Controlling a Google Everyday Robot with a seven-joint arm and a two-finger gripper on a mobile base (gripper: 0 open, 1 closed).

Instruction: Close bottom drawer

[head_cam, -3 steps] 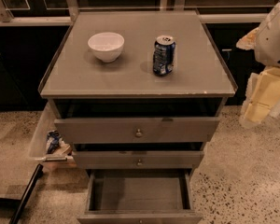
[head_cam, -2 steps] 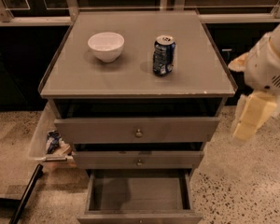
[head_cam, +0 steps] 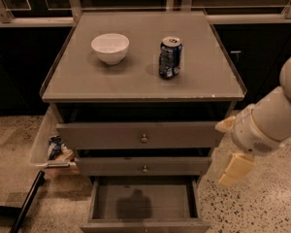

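Where the speckled floor (head_cam: 9,144) meets the left flank of the bench (head_cam: 136,84), a clear plastic bin (head_cam: 39,147) sits tucked against it with some crumpled litter (head_cam: 56,147) inside. A dark bar (head_cam: 25,203) lies slanted on the floor just below.

On the flat grey top of the bench a white bowl (head_cam: 110,47) stands upright towards the left. A blue drinks can (head_cam: 170,57) stands upright to its right, the two apart.

Under the top come three drawers in a stack. The top drawer (head_cam: 140,136), tall-fronted with a round knob, is out a little way. The middle drawer (head_cam: 143,166), slimmer, is out slightly too. The bottom drawer (head_cam: 144,202) sits at the foot of the stack, pulled well out towards the camera. Its shallow box lies open to view from above and its front panel is at the lower edge of the view.

Right of the bench, the white arm (head_cam: 276,115) reaches in from the right edge. The hand (head_cam: 235,168) hangs beside the bench's right front corner, about level with the middle drawer. It is apart from every drawer, with nothing seen in its grasp. The hand is open.
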